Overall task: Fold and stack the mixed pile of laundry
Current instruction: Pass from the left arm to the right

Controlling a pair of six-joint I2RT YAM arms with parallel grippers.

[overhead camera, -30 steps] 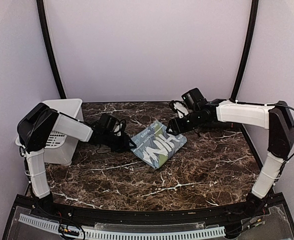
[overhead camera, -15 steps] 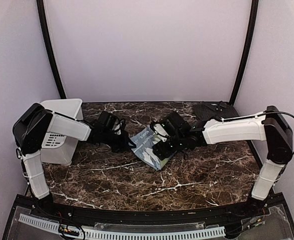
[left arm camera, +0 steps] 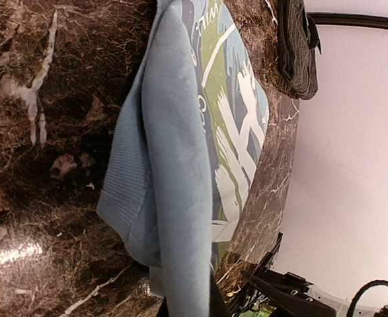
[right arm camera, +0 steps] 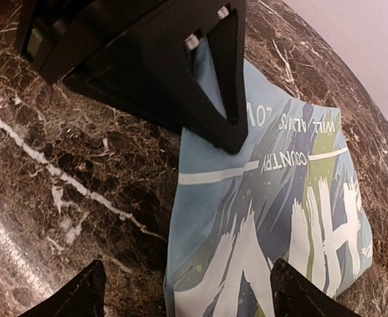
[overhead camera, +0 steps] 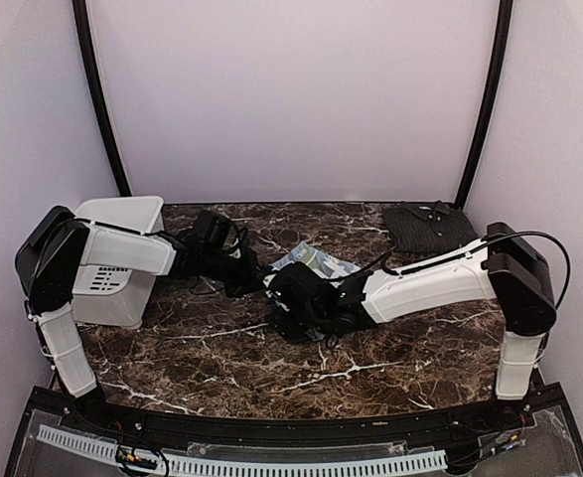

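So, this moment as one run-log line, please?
left end effector: shut on light blue T-shirt | right end effector: open over it | black shirt: far right

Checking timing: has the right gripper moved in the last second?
Yes. The right gripper has swung left, toward the white bin, and now stands open over the light blue T-shirt.

The T-shirt (right arm camera: pixel 273 218) is light blue with a green, white and dark blue print. The shirt (overhead camera: pixel 428 227) at two o'clock is black. The worktop (overhead camera: pixel 420 338) is brown with white lines.
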